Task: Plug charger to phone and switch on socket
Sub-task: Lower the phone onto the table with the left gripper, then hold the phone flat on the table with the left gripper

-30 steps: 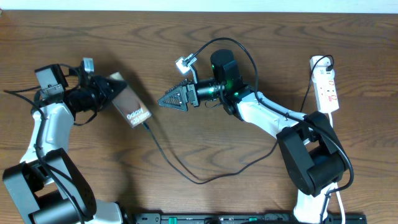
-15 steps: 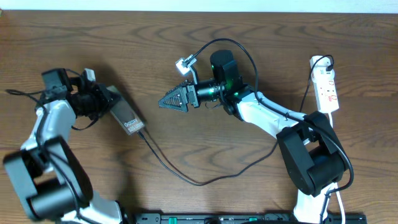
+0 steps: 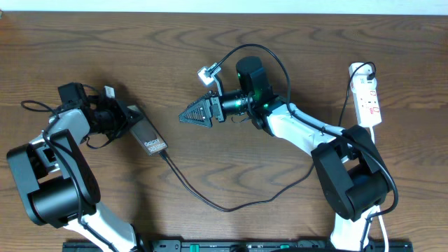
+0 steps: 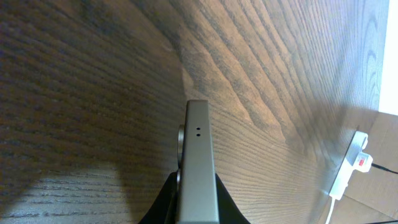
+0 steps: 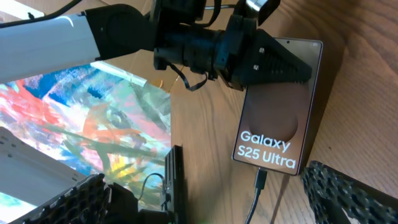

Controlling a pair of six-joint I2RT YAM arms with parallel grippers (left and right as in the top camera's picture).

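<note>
My left gripper (image 3: 126, 119) is clamped tight on one end of the phone (image 3: 148, 138), left of centre in the overhead view; the phone looks tilted. The charger (image 3: 224, 206) plug sits in the phone's lower-right end. Its cable loops along bottom centre toward the socket (image 3: 367, 98) at far right. My right gripper (image 3: 185, 115) is spread wide and empty, mid-frame.

Risks: with an end grip the phone could twist or slip. A lift could tug the plug out. Reaching for the switch could snag the cable.

Dark wood table (image 3: 210, 42). Colourful sheet (image 5: 74, 112) at left of the right wrist view.
</note>
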